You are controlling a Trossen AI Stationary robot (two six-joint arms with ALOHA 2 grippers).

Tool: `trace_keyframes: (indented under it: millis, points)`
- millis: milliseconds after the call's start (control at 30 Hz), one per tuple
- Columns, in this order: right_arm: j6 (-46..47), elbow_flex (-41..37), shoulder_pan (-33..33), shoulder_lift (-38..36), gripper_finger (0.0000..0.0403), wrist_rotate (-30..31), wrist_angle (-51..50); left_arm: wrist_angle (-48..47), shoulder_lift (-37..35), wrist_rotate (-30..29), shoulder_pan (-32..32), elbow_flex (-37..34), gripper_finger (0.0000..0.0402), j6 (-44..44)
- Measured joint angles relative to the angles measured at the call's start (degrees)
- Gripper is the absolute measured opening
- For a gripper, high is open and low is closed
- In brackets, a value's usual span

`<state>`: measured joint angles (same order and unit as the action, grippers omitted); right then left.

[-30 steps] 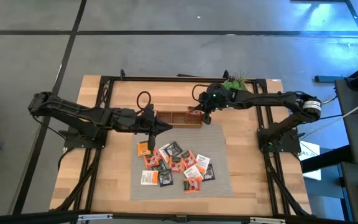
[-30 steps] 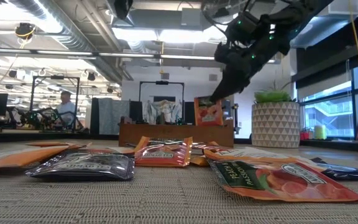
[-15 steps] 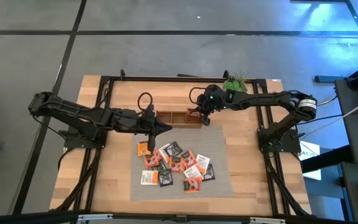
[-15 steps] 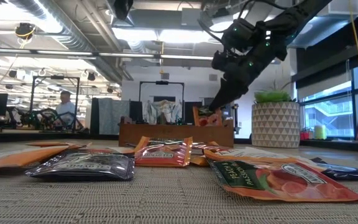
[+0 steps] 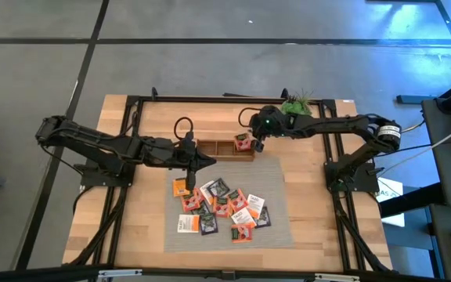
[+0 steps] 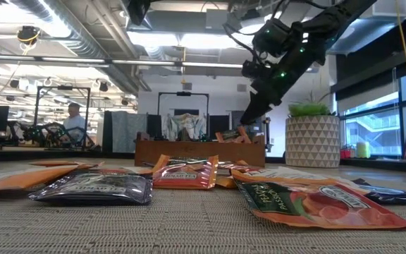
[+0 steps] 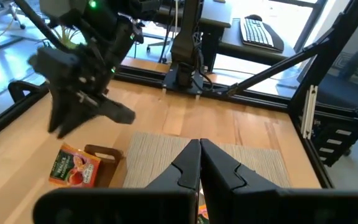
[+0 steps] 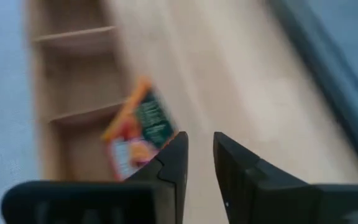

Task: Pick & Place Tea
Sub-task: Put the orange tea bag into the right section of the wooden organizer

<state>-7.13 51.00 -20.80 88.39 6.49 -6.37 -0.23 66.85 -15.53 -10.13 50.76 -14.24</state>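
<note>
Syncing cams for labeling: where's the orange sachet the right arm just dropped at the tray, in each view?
High: orange sachet at the tray's right-end compartment, under the right gripper.
Low: tilted above the tray's rim, below the right gripper.
Left wrist: leaning at the tray end.
Right wrist: beside the fingers, blurred.
Shared landmark: the tray.

tray (image 5: 224,148): brown wood, three compartments, lying along the far edge of my mat.
mat (image 5: 276,219): grey and woven, spread over the middle of my table.
table (image 5: 120,227): pale wood planks, framed by black rails.
plant (image 5: 296,103): green, at the far edge of my table; in the low view it sits in a white patterned pot (image 6: 311,141).
person (image 6: 72,121): seated far off in the room behind.
keyboard (image 7: 258,33): on a desk beyond my table.
</note>
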Motion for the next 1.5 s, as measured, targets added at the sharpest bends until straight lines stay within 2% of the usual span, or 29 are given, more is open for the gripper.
trace_keyframes:
  millis: [167,367,600,767,833,967,1233,1333,1500]
  points:
    - [0.81,0.00,0.00,-3.33,0.0084,0.95,-0.51,0.00,0.00,0.05,0.00,0.02,0.0004,-1.09]
    - [1.51,0.00,0.00,-6.85,0.0085,-6.11,-4.36,-0.02,0.00,0.15,-0.02,0.02,0.0004,-1.79]
    - [3.36,0.02,0.00,-5.80,0.0085,-10.16,-4.07,0.04,1.99,0.02,-0.02,0.11,0.0004,-3.14]
    - [5.59,0.04,-2.46,-3.52,0.0082,-18.06,-3.71,0.29,5.64,0.01,0.20,0.11,0.0004,-4.58]
    - [5.55,0.04,-3.05,-2.80,0.0087,-18.24,-3.56,0.45,6.92,0.03,0.50,0.11,0.0004,-4.75]
    - [6.81,0.04,-4.45,-2.53,0.0124,-18.33,-3.32,0.56,8.21,-0.01,0.59,0.11,0.0004,-5.14]
    - [6.31,0.04,-5.62,-2.50,0.0246,-16.60,1.39,0.70,8.33,-0.02,0.59,0.11,0.0004,-5.16]
    - [8.93,0.08,-5.62,-1.64,0.0261,-17.59,3.12,0.79,8.33,-0.02,0.59,0.11,0.0004,-5.16]
    - [10.26,-0.04,-5.81,1.55,0.0252,-20.62,3.59,0.88,8.33,-0.04,0.59,0.11,0.0004,-5.14]
